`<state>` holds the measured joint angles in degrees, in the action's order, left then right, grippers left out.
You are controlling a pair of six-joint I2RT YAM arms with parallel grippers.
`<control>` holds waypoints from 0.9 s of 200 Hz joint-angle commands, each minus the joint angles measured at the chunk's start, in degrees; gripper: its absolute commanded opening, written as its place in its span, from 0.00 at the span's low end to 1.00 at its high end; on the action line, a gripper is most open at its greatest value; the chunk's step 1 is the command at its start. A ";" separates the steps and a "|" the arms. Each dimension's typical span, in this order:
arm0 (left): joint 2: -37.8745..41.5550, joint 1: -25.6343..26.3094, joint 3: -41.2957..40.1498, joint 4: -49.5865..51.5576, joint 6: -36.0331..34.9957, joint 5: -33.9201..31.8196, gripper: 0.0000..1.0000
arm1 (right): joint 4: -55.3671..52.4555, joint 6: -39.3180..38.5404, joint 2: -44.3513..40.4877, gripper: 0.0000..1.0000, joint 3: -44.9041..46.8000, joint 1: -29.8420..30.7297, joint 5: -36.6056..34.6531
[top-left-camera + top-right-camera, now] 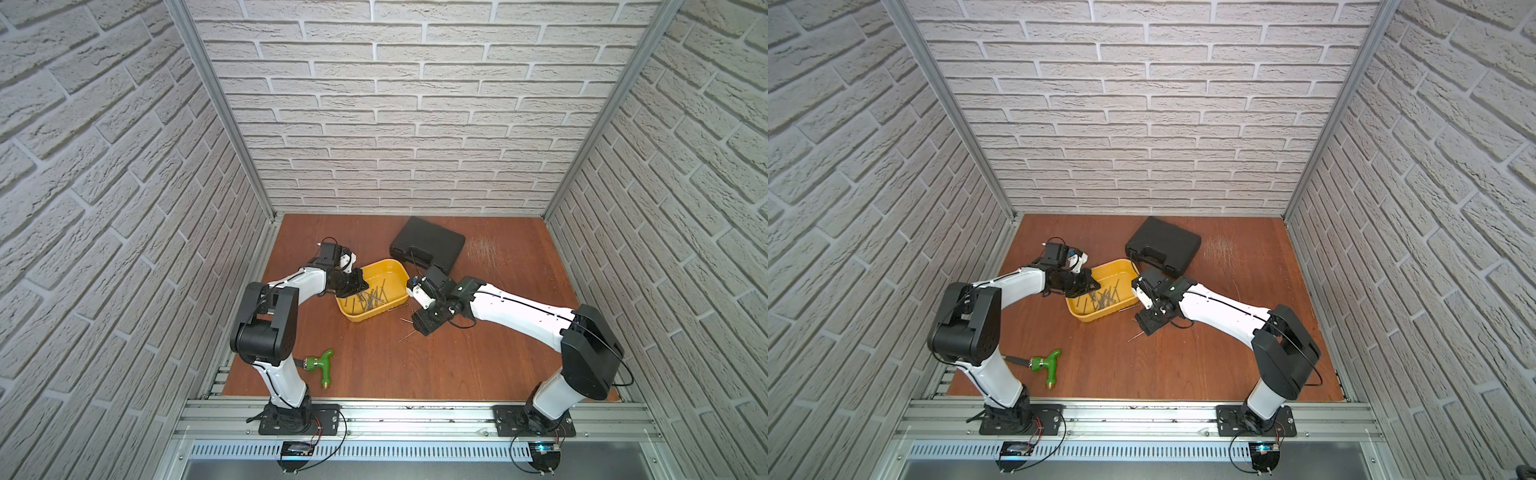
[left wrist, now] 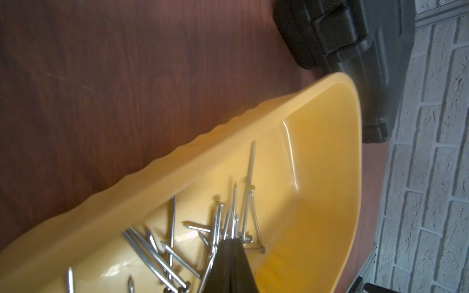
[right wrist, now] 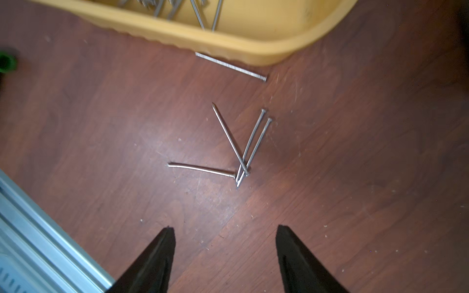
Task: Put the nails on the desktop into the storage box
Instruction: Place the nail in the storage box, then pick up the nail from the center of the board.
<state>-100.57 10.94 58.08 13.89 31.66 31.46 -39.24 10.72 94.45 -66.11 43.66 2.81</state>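
The right claw (image 3: 223, 227) sits closest in the right wrist view. Its two black fingers (image 3: 160, 256) are spread wide, with bare bench (image 3: 101, 126) between them and nothing in their grasp. Just ahead of the tips, four nails (image 3: 241, 152) lie flat on the bench. Three of them cross at one end, and the head of the fourth touches that crossing. A fifth nail (image 3: 231, 66) lies apart from them against the foot of the box (image 3: 253, 50), partly under its rim.

In both top views the box stands a little to 9 o'clock of the bench's middle. The loose nails and the right claw are at 4 o'clock of the box, and the claw is just beside it.

The left claw (image 2: 229, 241) reaches into the box from 9 o'clock with its fingers pressed together. Its tip is down among a heap (image 1: 370, 297) of crossed nails on the box floor. I cannot tell whether it nips one.

A black case (image 1: 428, 245) lies just beside the box at 1 o'clock. A green tool (image 1: 320, 361) lies well apart at 7 o'clock, near the bench's front edge.
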 commanded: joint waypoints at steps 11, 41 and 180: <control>-0.09 0.27 1.19 2.00 -1.44 -0.79 0.16 | 3.85 -4.50 1.91 0.64 1.16 1.52 -2.28; 2.02 0.39 1.15 3.51 -1.12 -0.87 0.32 | 5.13 -7.82 5.27 0.57 -0.60 1.89 -3.94; 17.71 -0.39 -0.42 11.95 -0.93 -1.13 0.44 | 7.15 -12.92 16.27 0.37 -8.78 2.04 -2.72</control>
<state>-85.06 11.16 58.11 24.56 31.09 30.26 -33.34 -1.19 109.91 -73.80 45.28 -0.14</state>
